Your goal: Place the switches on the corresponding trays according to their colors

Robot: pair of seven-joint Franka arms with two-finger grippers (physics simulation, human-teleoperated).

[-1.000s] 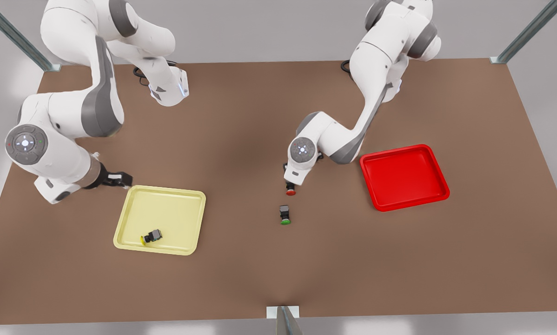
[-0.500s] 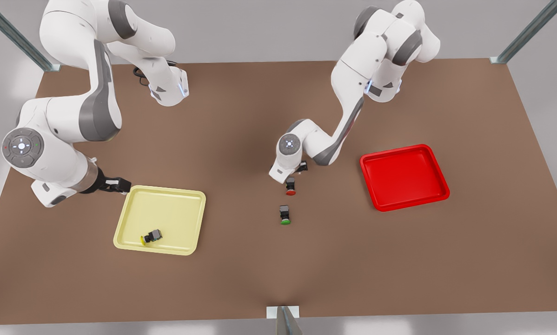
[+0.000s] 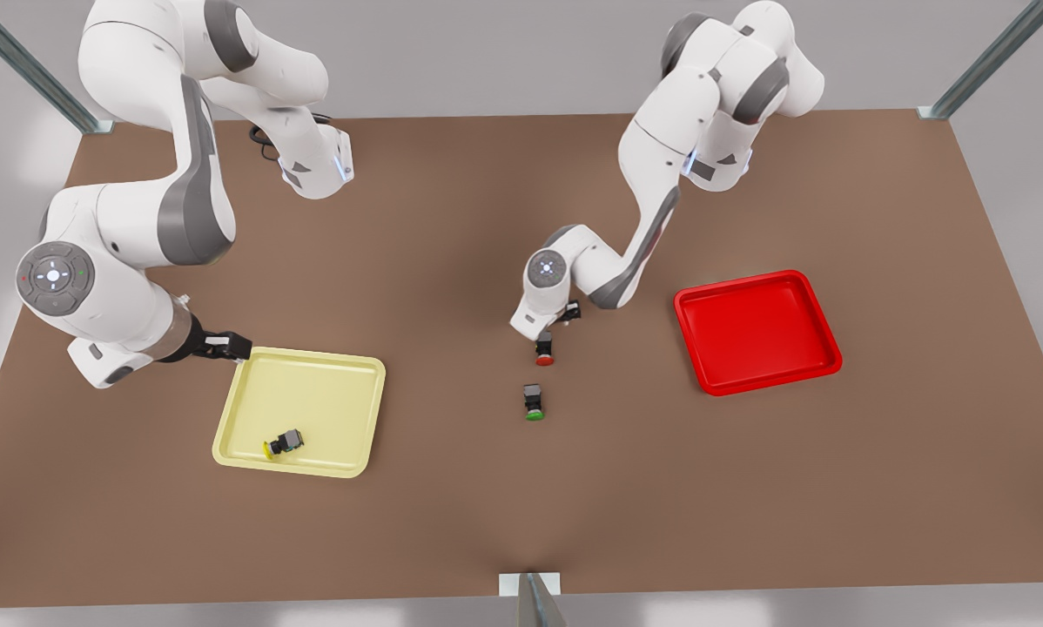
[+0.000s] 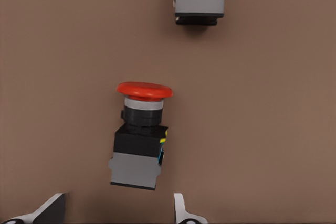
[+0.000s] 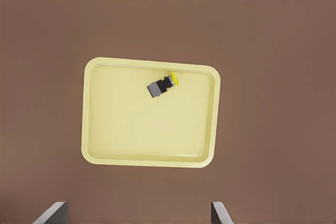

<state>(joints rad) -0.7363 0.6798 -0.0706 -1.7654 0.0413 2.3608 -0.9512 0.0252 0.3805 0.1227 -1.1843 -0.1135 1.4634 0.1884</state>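
Switches lie in three spots on the brown counter (image 3: 452,488). The red switch (image 3: 544,353) sits near the middle of the front view, on its side with the round cap toward the frame's lower edge. Just below it in that view, apart from it, lies the green switch (image 3: 534,403), cap also toward the lower edge. The yellow switch (image 3: 283,443) rests inside the yellow tray (image 3: 252,453), in the tray's lower left part, tipped on its side.

Left gripper (image 3: 549,333) hangs directly over the red switch (image 4: 139,135); its wrist view shows the jaws spread, one finger tip at each side of the switch's grey base and neither touching it. Right gripper (image 3: 232,347) waits at the yellow tray's upper left corner in the front view, high above the rim; its wrist view shows the jaws spread wide, with the yellow tray (image 5: 94,129) and yellow switch (image 5: 163,86) far beneath.

The red tray (image 3: 704,366) stands at the right of the front view, well apart from the switches, with bare counter between.

The counter is a flat matte brown sheet. Grey metal struts (image 3: 25,65) rise at its far corners against a pale grey wall. Both trays are smooth, shallow squares with rounded corners and raised rims. The switches have dark blocky bodies, grey bases and round domed caps.
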